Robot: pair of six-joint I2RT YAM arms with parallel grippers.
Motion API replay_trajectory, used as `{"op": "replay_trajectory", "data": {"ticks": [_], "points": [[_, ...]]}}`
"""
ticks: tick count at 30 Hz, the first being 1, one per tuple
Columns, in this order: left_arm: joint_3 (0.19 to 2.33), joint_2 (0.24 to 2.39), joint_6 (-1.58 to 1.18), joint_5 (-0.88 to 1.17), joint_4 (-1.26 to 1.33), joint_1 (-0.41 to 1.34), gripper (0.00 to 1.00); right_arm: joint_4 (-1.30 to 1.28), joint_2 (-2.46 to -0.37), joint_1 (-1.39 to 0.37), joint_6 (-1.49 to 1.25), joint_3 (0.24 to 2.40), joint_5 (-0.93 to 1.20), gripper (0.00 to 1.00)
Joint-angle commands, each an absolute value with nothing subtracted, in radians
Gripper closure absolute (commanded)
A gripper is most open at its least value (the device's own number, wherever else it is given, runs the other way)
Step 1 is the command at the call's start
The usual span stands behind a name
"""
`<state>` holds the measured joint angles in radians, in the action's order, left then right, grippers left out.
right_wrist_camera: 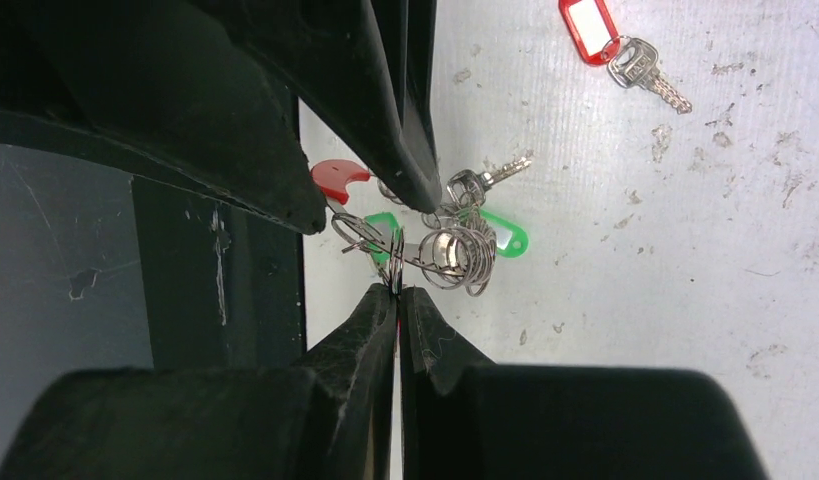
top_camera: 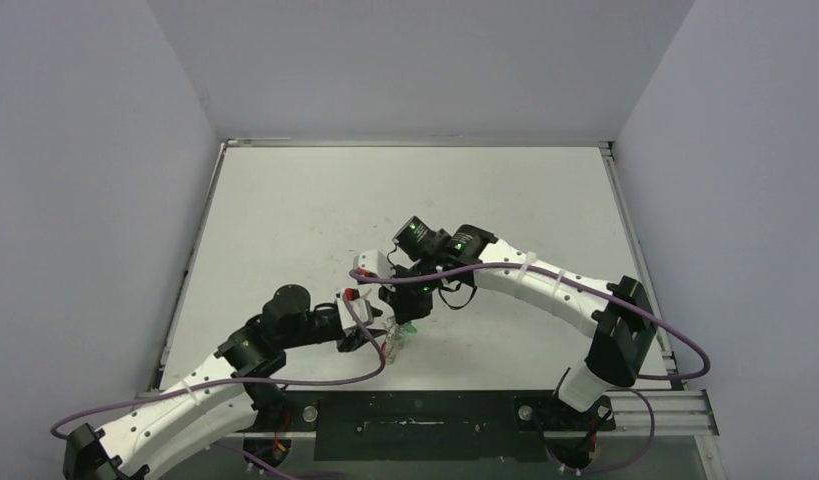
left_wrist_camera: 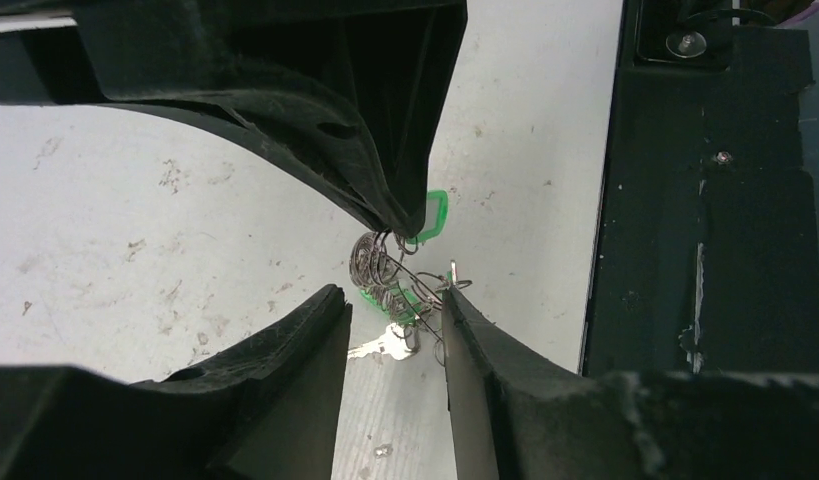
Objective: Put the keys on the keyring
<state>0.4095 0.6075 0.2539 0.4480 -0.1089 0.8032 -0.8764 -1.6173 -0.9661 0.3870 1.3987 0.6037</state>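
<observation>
Your left gripper (left_wrist_camera: 390, 300) is well above the table (left_wrist_camera: 135, 220), close to the dark plate (left_wrist_camera: 705, 250) at the near edge. Its jaws stand apart and clamp nothing. In the left wrist view you see a small silver key (left_wrist_camera: 385, 345) and some wire loops in the gap between its two fingers (left_wrist_camera: 285, 360).

Just to the right of it is the keyring (right_wrist_camera: 453, 255), a tangle of silvery loops with its red arc (right_wrist_camera: 337, 178) pointing toward the dark plate. In the right wrist view the end of this arc is between the two tips of the left gripper. The green-tagged keys (right_wrist_camera: 507, 237) are in the same bundle. One green tag is on the side away from the plate and another (right_wrist_camera: 383, 228) is in the middle of the loops. You cannot tell if each key is really threaded on the ring, but the bundle hangs above the table.

Your right gripper (right_wrist_camera: 397, 292) comes from the right side and its jaws are closed together. They pinch one thin wire loop of the keyring at the very tips.

The red-tagged key (right_wrist_camera: 588, 20) lies flat on the table, alone, well apart from the bundle.
</observation>
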Motion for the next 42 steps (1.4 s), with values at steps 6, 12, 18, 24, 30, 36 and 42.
{"op": "replay_trajectory", "data": {"ticks": [6,12,18,24,30,36,42], "points": [[0.390,0.648,0.232,0.460,0.089,0.805,0.72,-0.850,-1.611,-0.984,0.360,1.435,0.603,1.00],[0.370,0.664,0.242,0.490,0.118,0.805,0.79,-0.845,-1.611,-0.983,0.360,1.430,0.600,1.00],[0.346,0.663,0.254,0.519,0.150,0.806,0.83,-0.842,-1.611,-0.985,0.359,1.427,0.602,1.00],[0.338,0.672,0.255,0.522,0.166,0.805,0.90,-0.842,-1.612,-0.985,0.360,1.425,0.601,1.00],[0.337,0.688,0.256,0.519,0.184,0.806,1.00,-0.839,-1.617,-0.983,0.364,1.425,0.601,1.00],[0.320,0.668,0.230,0.483,0.199,0.805,1.00,-0.834,-1.619,-0.968,0.365,1.411,0.607,1.00],[0.242,0.582,0.135,0.402,0.311,0.804,1.00,-0.773,-1.587,-0.913,0.338,1.348,0.661,1.00]]}}
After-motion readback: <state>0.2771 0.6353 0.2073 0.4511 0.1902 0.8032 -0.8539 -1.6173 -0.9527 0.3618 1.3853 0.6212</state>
